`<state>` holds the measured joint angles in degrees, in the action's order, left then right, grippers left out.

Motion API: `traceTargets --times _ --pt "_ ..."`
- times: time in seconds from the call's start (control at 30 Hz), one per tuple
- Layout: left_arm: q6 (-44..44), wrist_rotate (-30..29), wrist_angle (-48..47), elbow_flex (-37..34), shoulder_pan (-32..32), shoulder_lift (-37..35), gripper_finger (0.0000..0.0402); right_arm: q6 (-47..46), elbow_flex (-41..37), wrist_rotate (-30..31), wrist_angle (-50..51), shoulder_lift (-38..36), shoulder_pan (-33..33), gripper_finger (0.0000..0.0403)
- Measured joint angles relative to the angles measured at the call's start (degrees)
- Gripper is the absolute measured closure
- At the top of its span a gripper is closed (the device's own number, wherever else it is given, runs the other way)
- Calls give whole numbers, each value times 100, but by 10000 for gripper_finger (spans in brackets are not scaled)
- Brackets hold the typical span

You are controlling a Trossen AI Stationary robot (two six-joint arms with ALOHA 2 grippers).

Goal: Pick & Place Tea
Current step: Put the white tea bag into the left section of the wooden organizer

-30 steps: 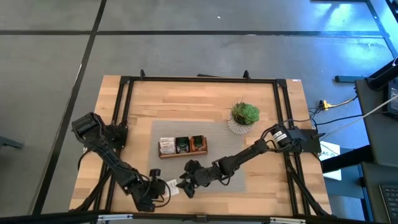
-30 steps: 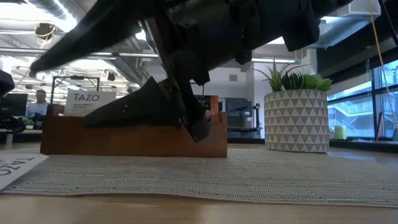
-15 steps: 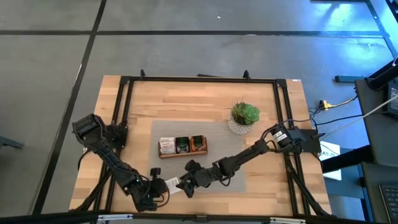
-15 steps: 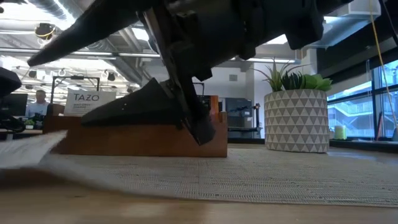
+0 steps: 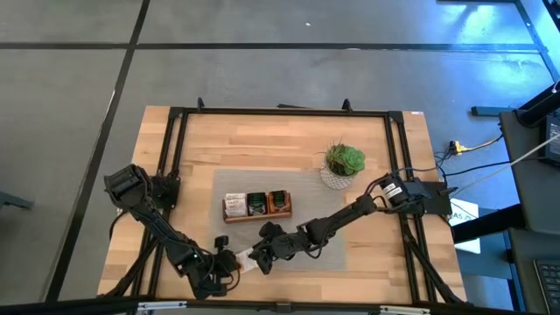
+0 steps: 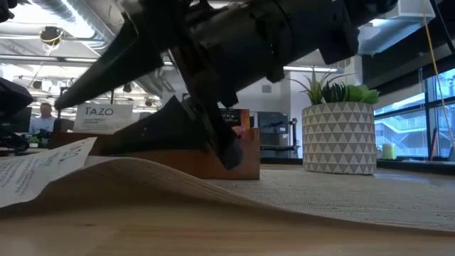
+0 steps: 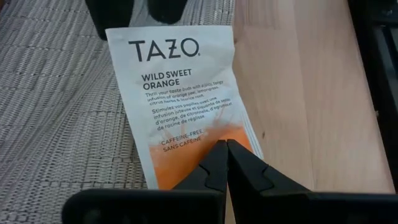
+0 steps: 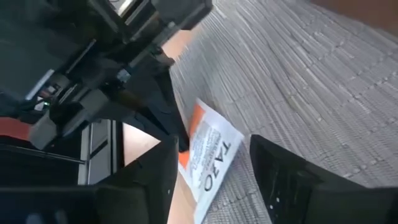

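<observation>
While the left claw (image 7: 221, 149) pinches the orange end of a white-and-orange tea sachet (image 7: 183, 93) near the table's (image 5: 262, 140) front edge, we see its fingers closed tight on the paper. Our right claw (image 8: 208, 174) sits at the sachet's other end, fingers spread on either side; whether they touch it we can't quite tell. Under it, the grey mat's (image 6: 284, 195) edge bulges.

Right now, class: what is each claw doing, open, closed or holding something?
Left claw: closed on the orange edge of the tea sachet.
Right claw: open, fingers either side of that sachet's other end.
</observation>
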<state>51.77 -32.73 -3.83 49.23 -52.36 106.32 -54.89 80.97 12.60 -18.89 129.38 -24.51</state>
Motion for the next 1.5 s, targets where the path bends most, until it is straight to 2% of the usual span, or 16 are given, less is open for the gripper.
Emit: traceTargets --times 0.67,1.03,1.2,1.5 --pt "-119 -197 237 -15 -3 20 399 -22 -7 -293 -27 39 15 291" --pt "-143 -215 267 -15 -2 17 399 117 -5 -233 118 39 35 395" --pt "-153 -164 263 -15 -4 -14 398 277 -7 -125 117 35 33 398" --pt "-500 511 173 -26 -215 -687 399 982 -2 -149 311 -463 105 400"
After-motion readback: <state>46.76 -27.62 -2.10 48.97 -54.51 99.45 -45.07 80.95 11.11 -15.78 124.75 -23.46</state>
